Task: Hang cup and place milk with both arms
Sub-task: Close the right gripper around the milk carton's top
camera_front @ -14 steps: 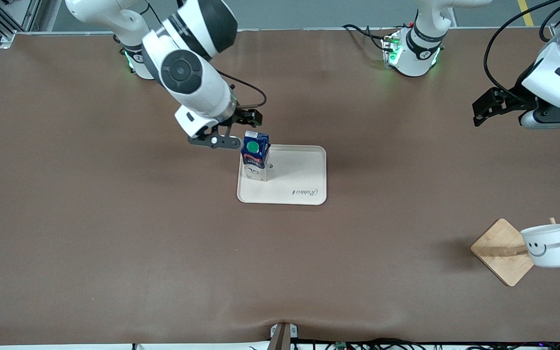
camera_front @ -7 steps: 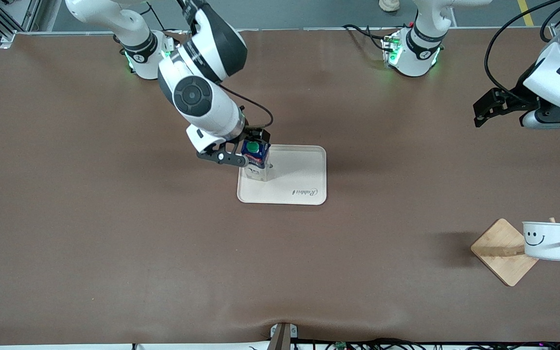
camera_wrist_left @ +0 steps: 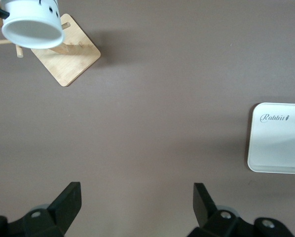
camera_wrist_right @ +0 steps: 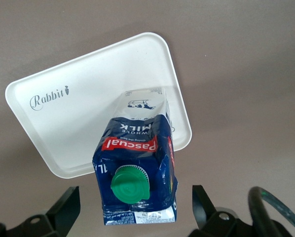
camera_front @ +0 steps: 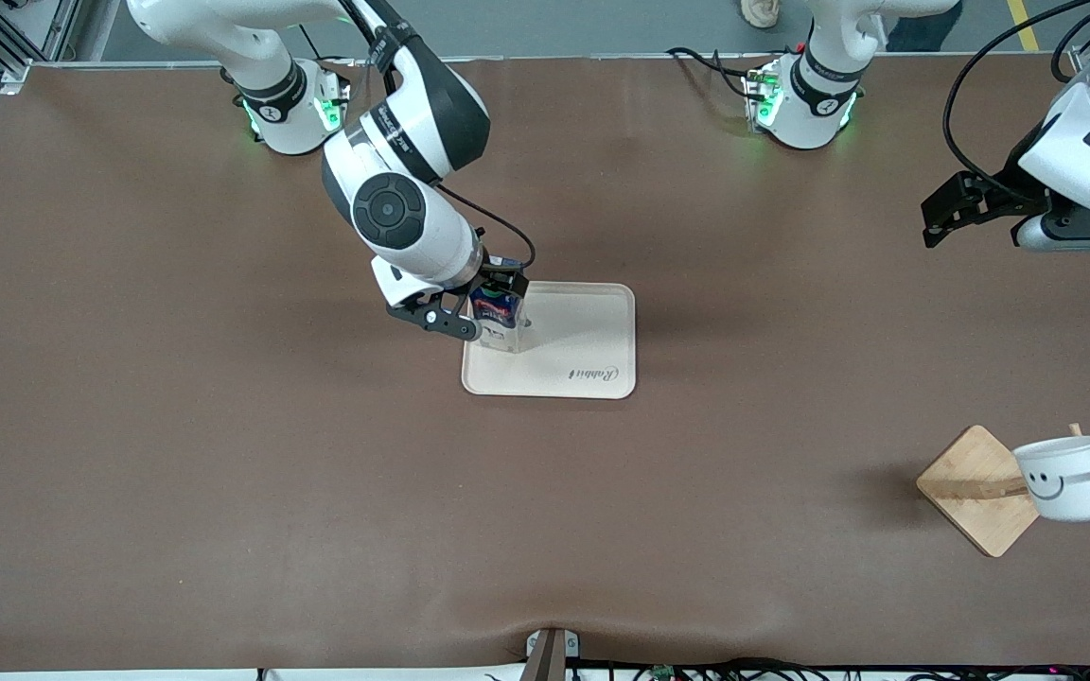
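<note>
From the front we see the right gripper (camera_front: 481, 310) low over the tray (camera_front: 592, 322), its fingers spread on either side of the milk (camera_front: 496, 318), which stands upright on the tray's corner toward the right arm's end of the table. Only the carton's dark-blue top and white lower part show past the gripper. The left gripper (camera_front: 954, 210) hangs in the air over bare table at the left arm's end, fingers parted, waiting. The cup (camera_front: 1065, 478), white with a black smiley and a black loop handle, hangs on a peg of the wooden rack (camera_front: 975, 492), nearer the camera than the tray. In the left wrist view we see the left gripper's two fingers (camera_wrist_left: 67, 205) wide apart over the table, the cup's open mouth (camera_wrist_left: 31, 27) above the rack's base (camera_wrist_left: 68, 59), and the tray's edge (camera_wrist_left: 276, 138). The right wrist view gives us the milk (camera_wrist_right: 137, 168) closely: green round cap, red band, white foot, standing between the separated fingers (camera_wrist_right: 66, 210) without touching them, on the tray (camera_wrist_right: 73, 123).
</note>
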Controlling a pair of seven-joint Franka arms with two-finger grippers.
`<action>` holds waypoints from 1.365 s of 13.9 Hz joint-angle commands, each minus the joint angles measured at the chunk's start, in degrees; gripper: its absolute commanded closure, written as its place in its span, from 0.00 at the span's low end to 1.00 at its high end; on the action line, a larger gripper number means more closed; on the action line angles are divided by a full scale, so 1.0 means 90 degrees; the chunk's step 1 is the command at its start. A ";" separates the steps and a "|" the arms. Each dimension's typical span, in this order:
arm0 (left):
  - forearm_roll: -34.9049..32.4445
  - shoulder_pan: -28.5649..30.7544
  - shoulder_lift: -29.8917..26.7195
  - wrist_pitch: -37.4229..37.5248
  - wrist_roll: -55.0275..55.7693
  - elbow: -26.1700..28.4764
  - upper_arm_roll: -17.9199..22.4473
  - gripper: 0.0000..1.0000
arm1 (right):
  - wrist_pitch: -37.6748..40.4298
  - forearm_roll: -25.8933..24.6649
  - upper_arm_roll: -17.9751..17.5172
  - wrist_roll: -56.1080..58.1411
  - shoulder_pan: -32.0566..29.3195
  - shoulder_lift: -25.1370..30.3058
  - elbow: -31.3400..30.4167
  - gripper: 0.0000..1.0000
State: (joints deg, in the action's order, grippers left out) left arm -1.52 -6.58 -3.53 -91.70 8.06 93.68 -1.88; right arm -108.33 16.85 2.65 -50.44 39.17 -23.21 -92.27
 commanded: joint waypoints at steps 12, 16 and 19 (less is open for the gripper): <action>0.0003 0.0048 -0.0028 -0.0045 -0.0075 0.0001 0.0062 0.00 | -0.0317 -0.0144 0.0028 -0.0176 0.0199 -0.0088 -0.0227 0.00; 0.0002 0.0048 -0.0028 -0.0055 -0.0075 -0.0008 0.0052 0.00 | -0.0405 -0.0144 0.0028 -0.0186 0.0277 -0.0097 -0.0295 0.00; 0.0002 0.0048 -0.0028 -0.0045 -0.0075 0.0021 0.0052 0.00 | -0.0444 -0.0144 0.0028 -0.0186 0.0374 -0.0185 -0.0305 0.00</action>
State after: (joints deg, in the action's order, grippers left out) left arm -1.52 -6.09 -3.51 -91.75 8.06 93.76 -1.57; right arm -111.21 16.51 2.64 -51.12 41.36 -24.65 -94.42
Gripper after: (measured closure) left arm 0.000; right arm 0.000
